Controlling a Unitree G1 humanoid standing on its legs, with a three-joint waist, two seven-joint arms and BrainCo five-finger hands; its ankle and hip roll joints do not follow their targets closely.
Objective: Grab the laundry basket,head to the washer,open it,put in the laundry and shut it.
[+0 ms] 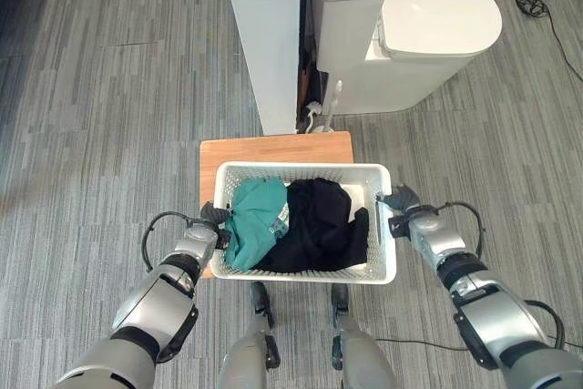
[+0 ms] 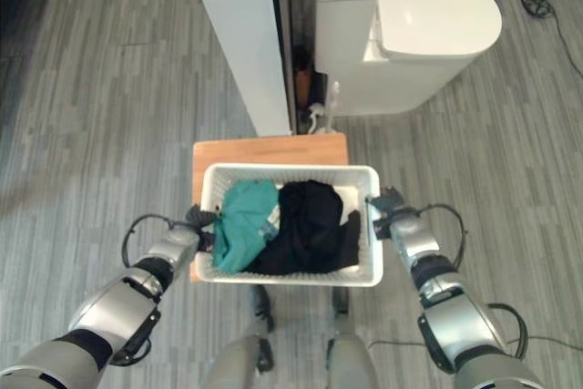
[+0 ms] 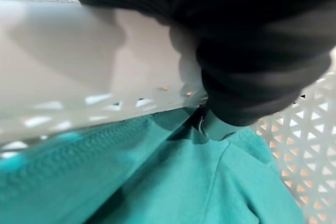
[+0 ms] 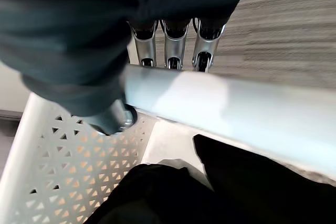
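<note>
Basket [image 1: 301, 171]: you see teal cloth [image 1: 254, 220] and black cloth [image 1: 317, 225] inside.
Right hand [image 4: 126, 114]: fingers [image 4: 167, 51] and thumb clamp its rim.
Left hand [image 1: 211, 221]: at opposite rim, grip probably closed; you can't tell.

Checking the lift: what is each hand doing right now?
Left hand: shut on the basket rim.
Right hand: shut on the basket rim.

White toilet [image 1: 428, 29] beside white panel [image 1: 264, 34], wooden stool [image 1: 273, 148] nearer.

I'm looking down into a mock home bathroom: white toilet [image 1: 428, 34] beside a white partition panel [image 1: 264, 34], grey wood-look plank floor [image 1: 100, 116], laundry basket [image 1: 378, 175] of clothes.
</note>
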